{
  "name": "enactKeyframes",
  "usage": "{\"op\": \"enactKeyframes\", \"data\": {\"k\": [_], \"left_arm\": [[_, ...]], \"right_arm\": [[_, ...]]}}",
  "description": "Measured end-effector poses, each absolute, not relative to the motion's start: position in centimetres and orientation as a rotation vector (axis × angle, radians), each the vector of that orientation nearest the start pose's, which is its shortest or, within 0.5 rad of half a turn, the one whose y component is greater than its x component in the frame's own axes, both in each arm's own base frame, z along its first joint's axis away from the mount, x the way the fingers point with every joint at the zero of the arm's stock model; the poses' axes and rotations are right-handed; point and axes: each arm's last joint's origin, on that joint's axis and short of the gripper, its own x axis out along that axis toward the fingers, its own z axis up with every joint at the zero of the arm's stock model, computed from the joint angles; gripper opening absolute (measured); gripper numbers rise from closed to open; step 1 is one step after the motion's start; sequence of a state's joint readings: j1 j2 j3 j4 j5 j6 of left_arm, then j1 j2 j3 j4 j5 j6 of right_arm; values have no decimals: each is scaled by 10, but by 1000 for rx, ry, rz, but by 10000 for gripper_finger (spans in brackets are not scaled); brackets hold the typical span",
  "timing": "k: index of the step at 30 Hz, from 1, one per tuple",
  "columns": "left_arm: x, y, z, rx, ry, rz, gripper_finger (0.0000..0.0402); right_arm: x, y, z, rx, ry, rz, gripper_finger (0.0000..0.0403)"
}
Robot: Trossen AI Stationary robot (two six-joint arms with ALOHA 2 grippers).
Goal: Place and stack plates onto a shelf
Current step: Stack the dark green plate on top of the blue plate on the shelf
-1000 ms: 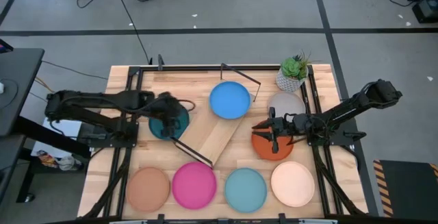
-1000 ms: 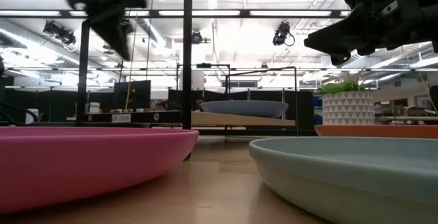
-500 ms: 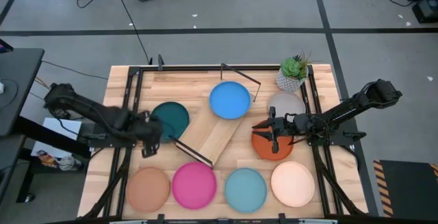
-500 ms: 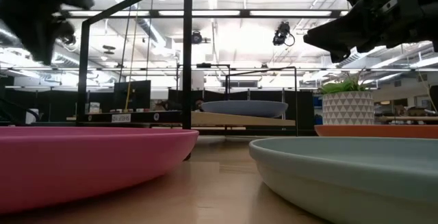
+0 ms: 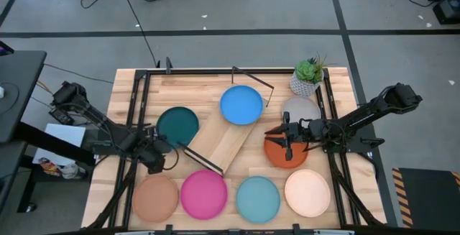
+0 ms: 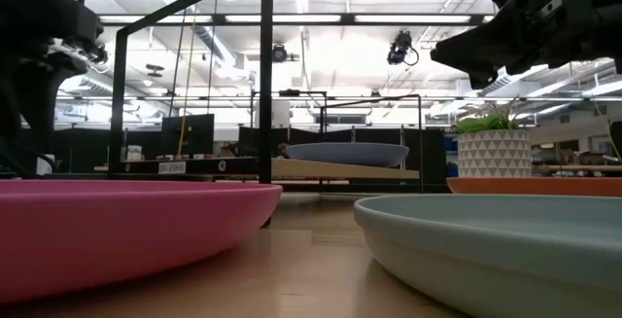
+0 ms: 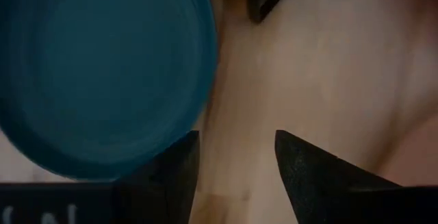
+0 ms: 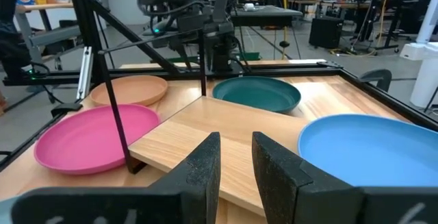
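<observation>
The shelf (image 5: 224,140) lies slantwise on the table, and the blue plate (image 5: 241,106) rests on its far end. The dark teal plate (image 5: 177,125) lies on the table by the shelf's left side. My left gripper (image 5: 154,157) is open and empty, just near-left of that plate (image 7: 102,73). My right gripper (image 5: 282,139) hovers open and empty over the orange plate (image 5: 285,153). The grey plate (image 5: 300,108) lies just beyond the orange one. Tan (image 5: 154,197), pink (image 5: 204,194), light teal (image 5: 258,197) and cream (image 5: 307,192) plates lie in a row along the near edge.
A potted plant (image 5: 307,77) stands at the far right corner. The shelf's black wire end frames (image 5: 253,79) (image 5: 201,160) stand up at both ends of the plank. Black rails (image 5: 136,113) run along the table's left and right sides.
My left gripper has drawn back from over the dark teal plate toward the table's near left and come lower in the low view. The dark teal plate stays on the table and now shows whole.
</observation>
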State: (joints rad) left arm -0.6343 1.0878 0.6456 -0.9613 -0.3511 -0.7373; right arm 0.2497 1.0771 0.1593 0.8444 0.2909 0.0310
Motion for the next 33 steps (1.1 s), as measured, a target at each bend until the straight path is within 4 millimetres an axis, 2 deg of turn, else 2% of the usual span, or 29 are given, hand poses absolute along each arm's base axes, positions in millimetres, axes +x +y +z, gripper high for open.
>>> {"op": "enactKeyframes", "data": {"k": [7, 12, 24, 28, 33], "left_arm": [[140, -101, 171, 269, 1278, 239, 176], [146, -103, 156, 406, 1323, 267, 172], [154, -105, 128, 566, 1402, 351, 166], [154, -106, 119, 605, 1440, 365, 138], [156, -107, 111, 625, 1460, 375, 72]], "right_arm": [[183, 38, 171, 29, 70, -43, 91], [183, 38, 171, 30, 69, -44, 91], [183, 38, 171, 30, 69, -43, 91], [183, 38, 171, 30, 70, -43, 91], [183, 38, 171, 30, 70, -43, 91]]}}
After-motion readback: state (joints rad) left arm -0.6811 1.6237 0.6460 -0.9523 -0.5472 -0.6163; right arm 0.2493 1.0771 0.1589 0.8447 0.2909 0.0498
